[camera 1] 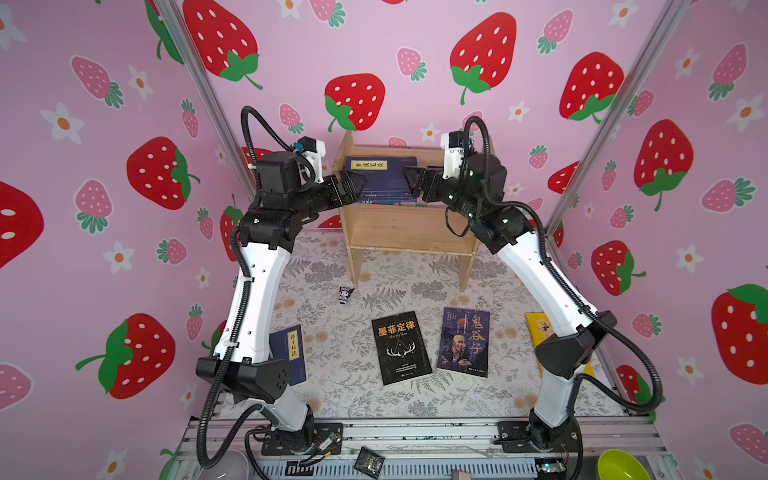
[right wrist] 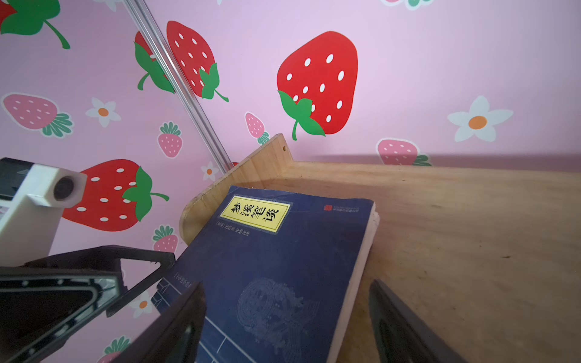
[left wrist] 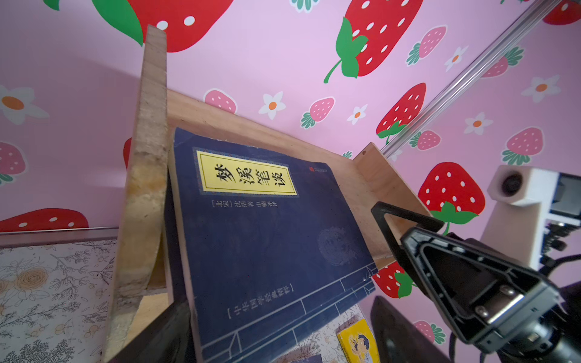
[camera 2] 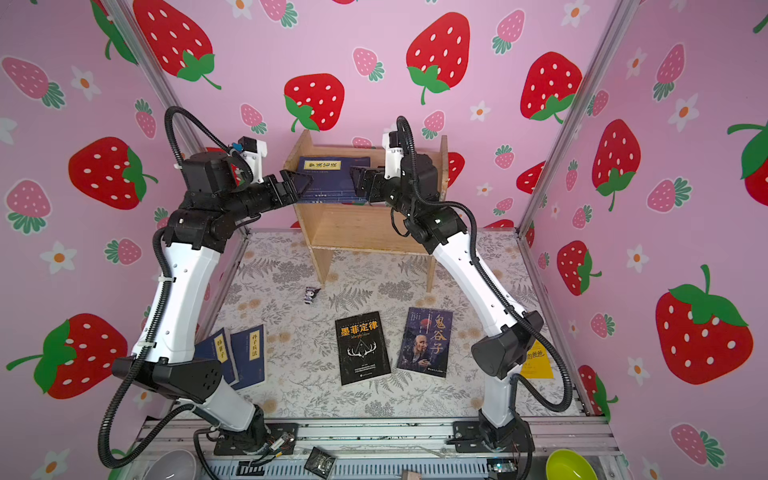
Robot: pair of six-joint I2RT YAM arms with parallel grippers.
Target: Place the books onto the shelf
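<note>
Overall: two navy books are stacked up on the shelf [camera 1: 407, 232] [camera 2: 357, 228], and five lie flat on the counter [camera 1: 340, 386].
upper navy book [camera 1: 382, 174] [camera 2: 332, 178]: flat on the other one on the top tier with its yellow label up, against the left side panel; in the left wrist view [left wrist: 267, 245] its near end sticks out past the front edge.
left fingers [camera 1: 353, 183]: spread wide at the navy book's left front corner; the left wrist view shows the book's near end between them [left wrist: 169, 333]; contact cannot be told.
right fingers [camera 1: 413, 180]: spread wide at the right front corner; in the right wrist view they [right wrist: 182, 330] straddle the book [right wrist: 283, 267], with a gap between the page edge and one finger.
black book [camera 1: 401, 347]: mid-counter, in front of the shelf, cover up.
face book [camera 1: 463, 343]: just right of the black book, not touching it.
yellow book [camera 1: 536, 328]: far right, partly behind the right arm.
two navy books [camera 2: 251, 355]: far left, side by side, partly behind the left arm.
figurine [camera 1: 345, 294]: upright, near the shelf's left leg.
</note>
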